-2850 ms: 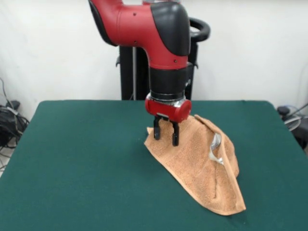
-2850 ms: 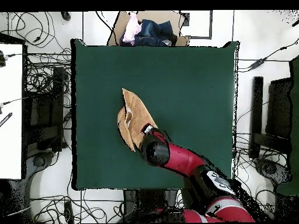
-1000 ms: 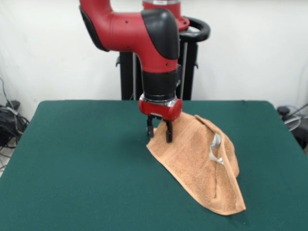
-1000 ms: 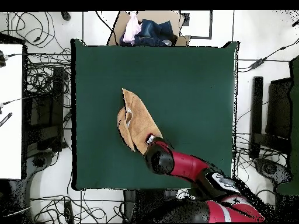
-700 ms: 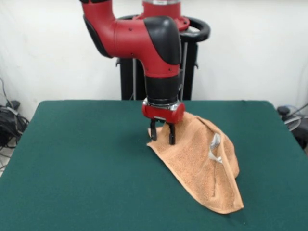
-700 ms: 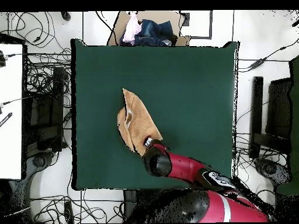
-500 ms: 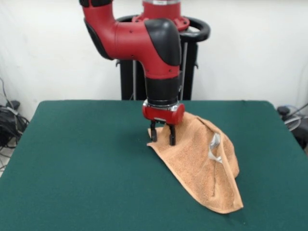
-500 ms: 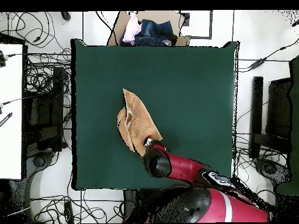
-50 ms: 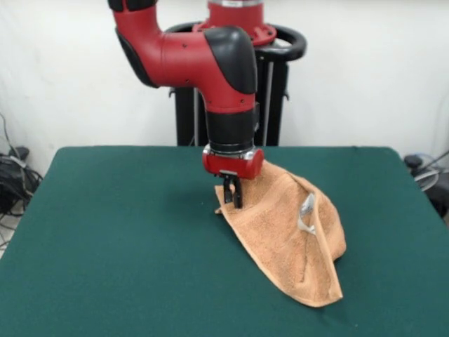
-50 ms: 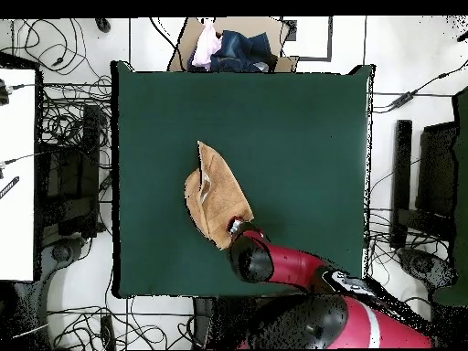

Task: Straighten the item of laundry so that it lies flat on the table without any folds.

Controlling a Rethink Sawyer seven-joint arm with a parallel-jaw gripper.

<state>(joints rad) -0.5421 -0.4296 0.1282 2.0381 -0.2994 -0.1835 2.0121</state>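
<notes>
Orange-tan terry, the towel [image 9: 287,235] lies bunched in a folded wedge near the middle of the green table [image 9: 112,239]. The gripper [image 9: 231,194] pinches its far corner, jaws pressed together on the cloth. White wall behind.

Red arm [image 9: 182,53], black joint cap, black jaws

In the overhead view the arm [image 10: 302,267] covers the gripper [image 9: 232,194] and the towel [image 9: 291,242] corner under it. In the front view the towel's folds hide its underside and most of the label [image 9: 306,209], and the table [image 9: 105,239] is cut off below.
</notes>
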